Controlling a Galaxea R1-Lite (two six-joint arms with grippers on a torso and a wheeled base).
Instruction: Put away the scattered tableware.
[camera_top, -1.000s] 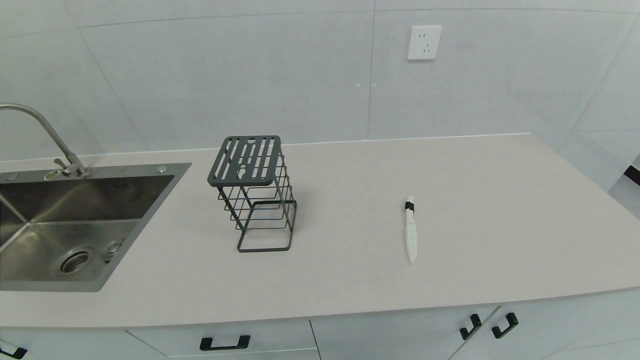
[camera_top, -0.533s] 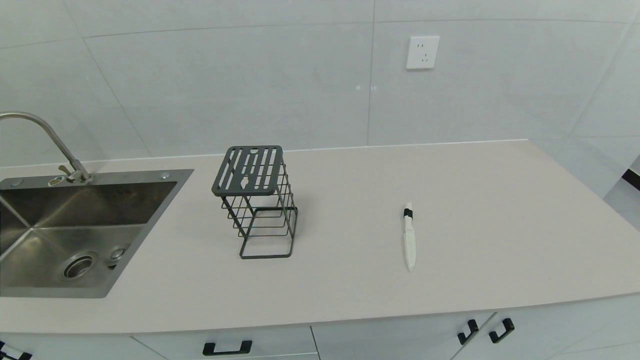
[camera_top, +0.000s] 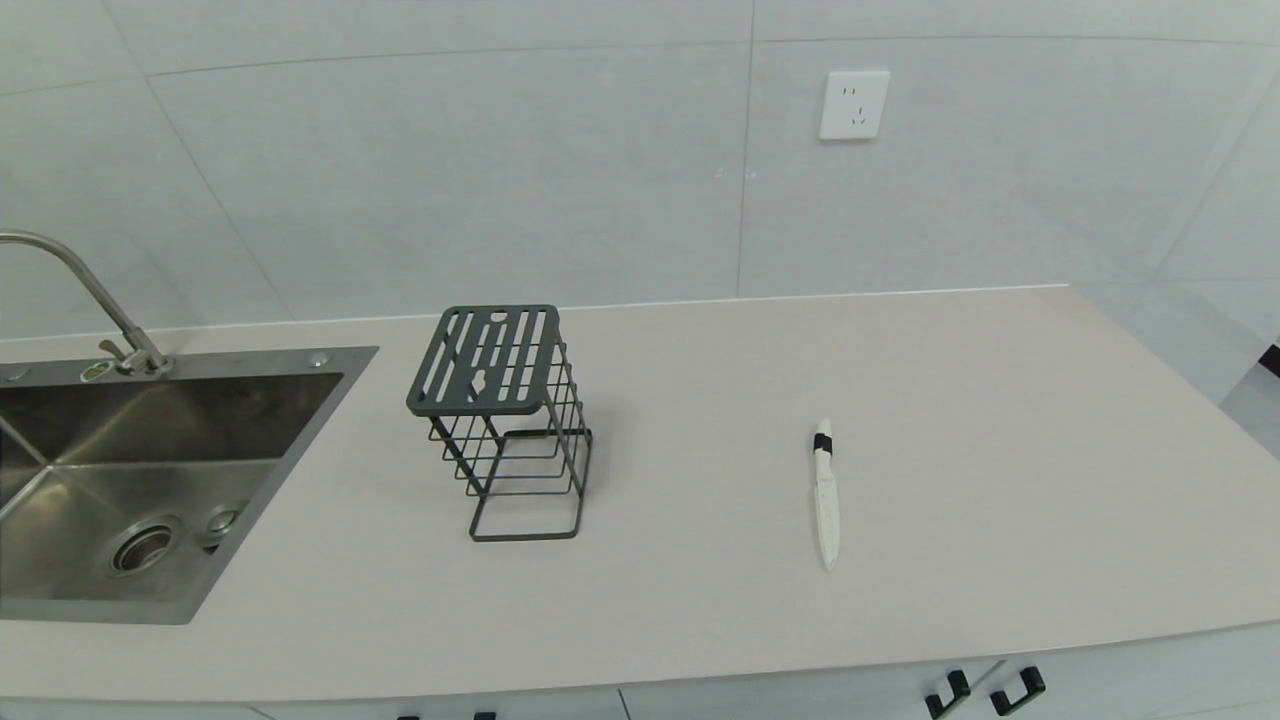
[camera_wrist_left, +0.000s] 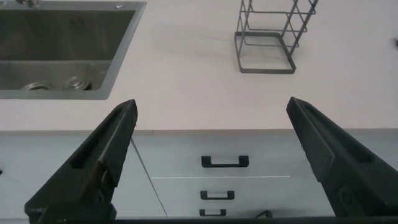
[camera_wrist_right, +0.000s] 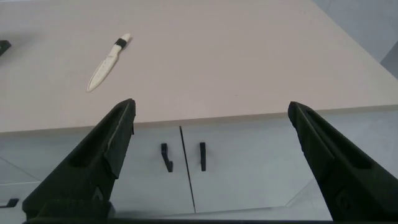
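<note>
Lying flat on the desk (camera_top: 700, 400), the white knife (camera_top: 823, 495) is seen to the right of the wire rack (camera_top: 497, 420), well apart from it. The left hand (camera_wrist_left: 211, 102) and the right hand (camera_wrist_right: 210, 104) are each held with fingers spread wide, on the near side of the rack.

No readable text or numbers, sticker (camera_top: 96, 371) on the sink (camera_top: 335, 400) rim too small to read

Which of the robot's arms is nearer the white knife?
Right. The right arm is off the counter's front edge, facing the knife; the left arm is off the same edge, facing the rack and sink.
</note>
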